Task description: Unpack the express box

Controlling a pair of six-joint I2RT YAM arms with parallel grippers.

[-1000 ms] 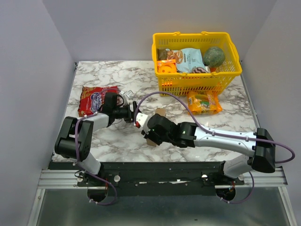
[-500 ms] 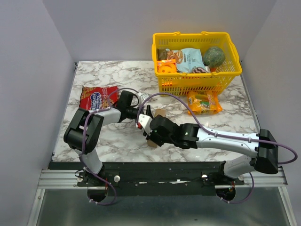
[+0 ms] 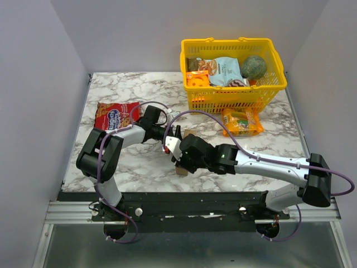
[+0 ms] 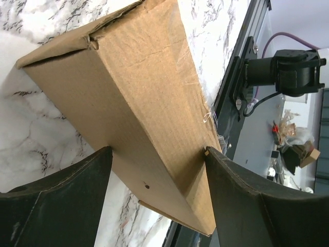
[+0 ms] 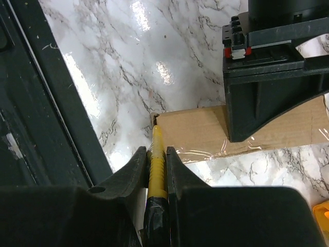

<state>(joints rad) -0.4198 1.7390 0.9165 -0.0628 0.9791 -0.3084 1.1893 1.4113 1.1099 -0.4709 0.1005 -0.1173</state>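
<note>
Top view: the express box (image 3: 182, 171) is lying on the bench (image 3: 139, 89), mostly hidden beneath the right gripper (image 3: 179, 163).

Left wrist: the left gripper (image 4: 154, 159) is standing wide, jaws straddling the box's long sides. Stiff, light cardboard, a good hold there. Squeezing? Can't tell.

Right wrist: jaws are clamping a yellow box cutter (image 5: 156, 139), its tip at the taped corner just ahead.

White marble table (image 3: 139, 89) between plain grey walls (image 3: 139, 33)
</note>
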